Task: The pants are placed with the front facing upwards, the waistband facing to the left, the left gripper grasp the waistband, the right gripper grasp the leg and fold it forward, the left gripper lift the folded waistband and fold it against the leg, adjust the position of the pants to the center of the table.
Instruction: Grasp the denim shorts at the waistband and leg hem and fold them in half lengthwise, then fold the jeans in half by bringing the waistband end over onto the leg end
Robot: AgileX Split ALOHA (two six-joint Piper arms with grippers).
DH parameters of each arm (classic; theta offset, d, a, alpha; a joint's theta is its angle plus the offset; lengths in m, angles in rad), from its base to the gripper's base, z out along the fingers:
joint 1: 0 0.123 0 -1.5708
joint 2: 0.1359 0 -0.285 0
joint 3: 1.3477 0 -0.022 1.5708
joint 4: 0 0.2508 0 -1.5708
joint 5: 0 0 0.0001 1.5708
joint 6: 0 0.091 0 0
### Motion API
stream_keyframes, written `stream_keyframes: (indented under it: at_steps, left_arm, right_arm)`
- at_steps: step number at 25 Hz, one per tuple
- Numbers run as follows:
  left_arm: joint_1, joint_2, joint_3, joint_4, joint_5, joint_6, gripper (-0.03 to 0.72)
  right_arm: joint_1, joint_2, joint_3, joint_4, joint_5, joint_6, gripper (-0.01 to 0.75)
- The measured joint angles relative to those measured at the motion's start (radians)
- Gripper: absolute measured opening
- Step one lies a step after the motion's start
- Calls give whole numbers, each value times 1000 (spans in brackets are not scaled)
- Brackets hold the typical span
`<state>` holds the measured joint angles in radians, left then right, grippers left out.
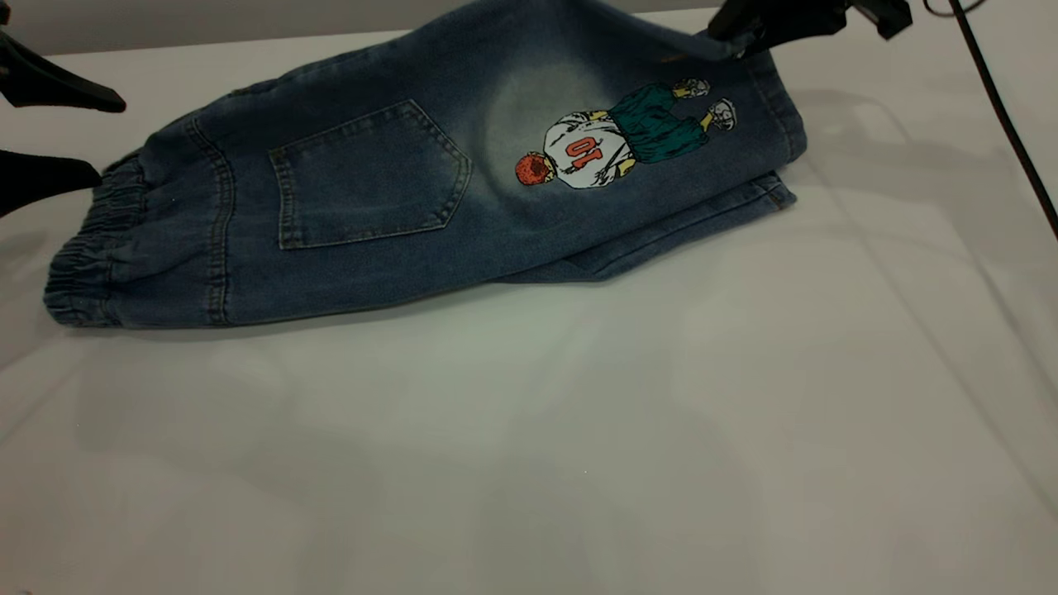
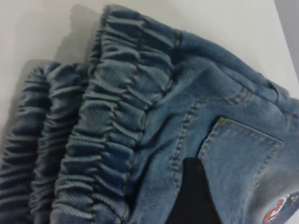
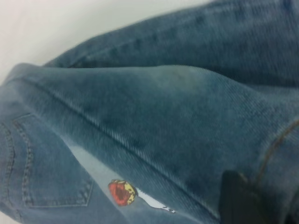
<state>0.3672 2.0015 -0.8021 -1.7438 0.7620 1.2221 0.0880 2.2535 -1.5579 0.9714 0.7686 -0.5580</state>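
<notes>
Pants (image 1: 347,190) lie folded lengthwise on my white surface (image 1: 579,430), back side up, toward the far left of it, with the patch pocket (image 1: 368,175) and the printed ball player numbered 10 (image 1: 616,136) showing. The waistband (image 1: 91,240) points to the left; in the left wrist view its gathered layers (image 2: 112,121) are stacked on each other. My left hand (image 1: 50,136) sits at the left edge, its two black fingers spread apart just beside the waistband, the lower one near the cloth, holding nothing. My right hand (image 1: 748,33) is at the far right, pinched on the upper leg (image 1: 661,107) near its hem and holding that corner up off the lower leg (image 1: 702,216), which lies flat on the surface.
</notes>
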Motion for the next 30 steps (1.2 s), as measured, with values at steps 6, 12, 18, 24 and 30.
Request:
stream_keyframes:
  at_steps: [6, 12, 18, 24, 30]
  left_arm:
    - [29, -1, 0, 98, -10, -13, 488]
    - [106, -1, 0, 307, -36, -165, 488]
    - [124, -1, 1, 568, -40, -341, 488]
    - [124, 0, 1, 569, -58, -347, 488]
    - [109, 44, 1, 425, -56, -301, 488]
  right_arm:
    - [0, 0, -62, -105, 30, -2, 387]
    - [1, 0, -97, -97, 103, -14, 508]
    - [2, 0, -97, -33, 160, -35, 515]
    - [2, 0, -97, 6, 180, -40, 517]
    - [2, 0, -97, 36, 194, -53, 517]
